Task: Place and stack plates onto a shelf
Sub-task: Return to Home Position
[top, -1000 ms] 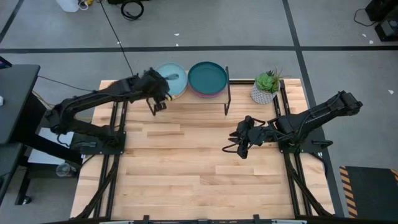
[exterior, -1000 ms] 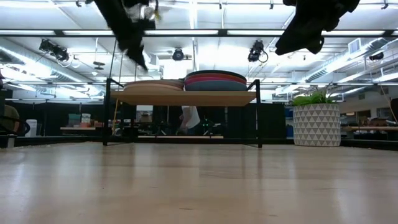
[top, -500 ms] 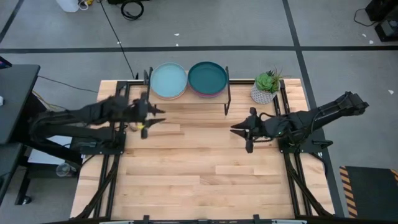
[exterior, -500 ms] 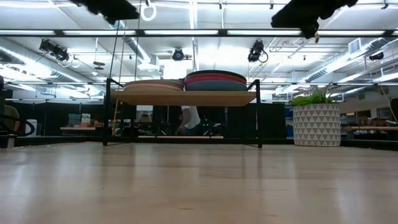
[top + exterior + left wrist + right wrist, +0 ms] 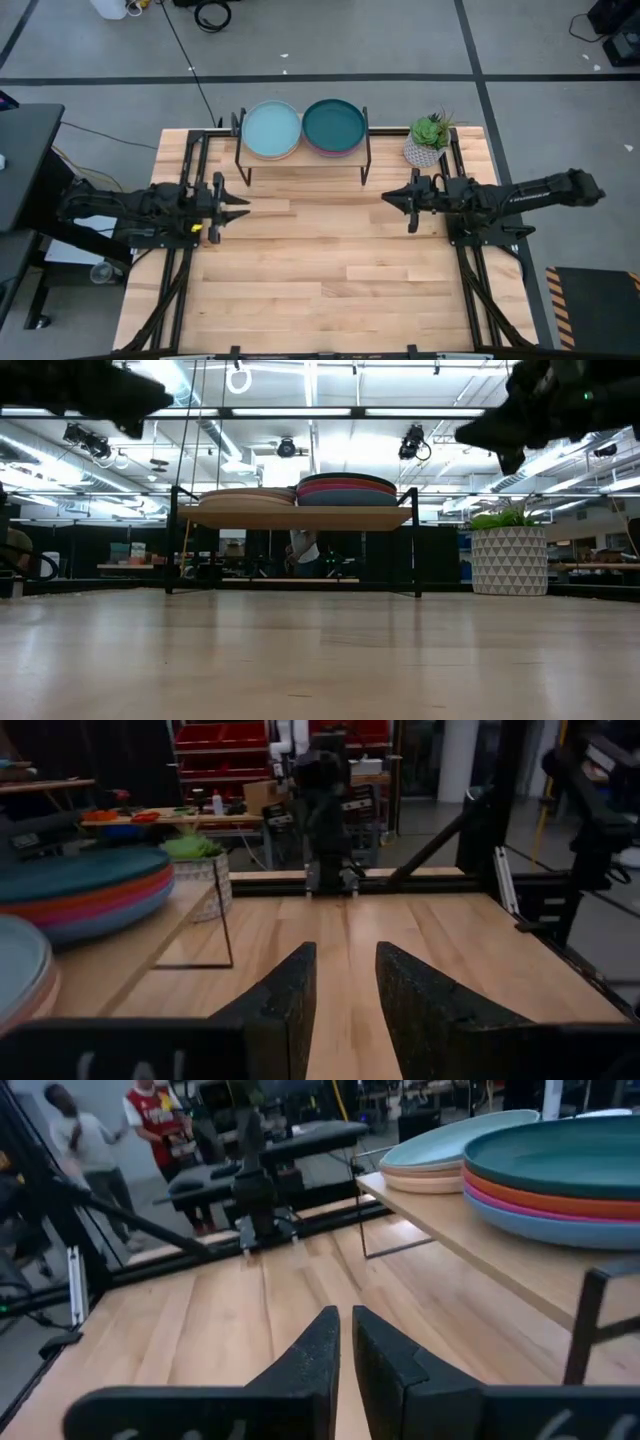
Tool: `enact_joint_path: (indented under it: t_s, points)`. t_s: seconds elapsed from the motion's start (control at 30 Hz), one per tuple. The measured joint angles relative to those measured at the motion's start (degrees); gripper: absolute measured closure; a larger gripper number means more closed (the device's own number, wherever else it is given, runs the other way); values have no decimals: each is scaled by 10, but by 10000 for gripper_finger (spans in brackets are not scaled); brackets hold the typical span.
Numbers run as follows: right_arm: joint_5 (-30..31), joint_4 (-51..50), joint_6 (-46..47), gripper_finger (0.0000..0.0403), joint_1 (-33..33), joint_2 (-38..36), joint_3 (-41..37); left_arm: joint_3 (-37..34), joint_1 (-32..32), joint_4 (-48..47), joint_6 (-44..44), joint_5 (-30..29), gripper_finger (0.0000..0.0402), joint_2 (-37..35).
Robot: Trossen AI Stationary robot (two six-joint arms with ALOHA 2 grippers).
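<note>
The shelf (image 5: 303, 158) stands at the table's far edge on thin black legs. Two stacks of plates rest on its top. The left stack (image 5: 272, 130) has a pale aqua plate on top. The right stack (image 5: 334, 126) has a dark teal plate on top, over orange, magenta and blue plates (image 5: 560, 1190). My left gripper (image 5: 243, 207) is open and empty, level above the table's left side, pointing right. My right gripper (image 5: 386, 198) is shut and empty at the right side, pointing left. Both are nearer than the shelf.
A potted green plant (image 5: 428, 140) in a white patterned pot stands right of the shelf at the far right. Bare wooden tabletop (image 5: 320, 270) lies between and in front of the grippers. People show in the room beyond the table (image 5: 150, 1140).
My left gripper has drawn back from over the pale aqua plate on the left stack, toward the table's left and near edges, and has turned level. The aqua plate stays on the stack. My right gripper has gone toward the right edge and a little farther back, turning level.
</note>
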Motion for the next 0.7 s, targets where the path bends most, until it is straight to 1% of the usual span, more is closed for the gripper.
enact_joint_path:
  t_s: [0.17, 0.33, 0.37, 0.5, 0.63, 0.7]
  points:
    - [-30, 41, 4, 369, -45, -31, -63, -63, 0, 26, -13, -3, 296, -46]
    - [-80, 127, -5, 369, -89, -41, -135, -143, 0, 110, -5, -2, 299, -66]
    - [-93, 129, -3, 369, -96, -42, -140, -154, 0, 120, 1, 0, 299, -66]
    - [-128, 124, -6, 369, -118, -42, -140, -154, 0, 112, 21, -14, 299, -61]
    - [-118, 127, -38, 369, -138, -42, -140, -154, 0, 133, 35, -14, 299, -62]
    - [-88, 131, -50, 369, -147, -42, -140, -154, 0, 144, 36, -15, 299, -61]
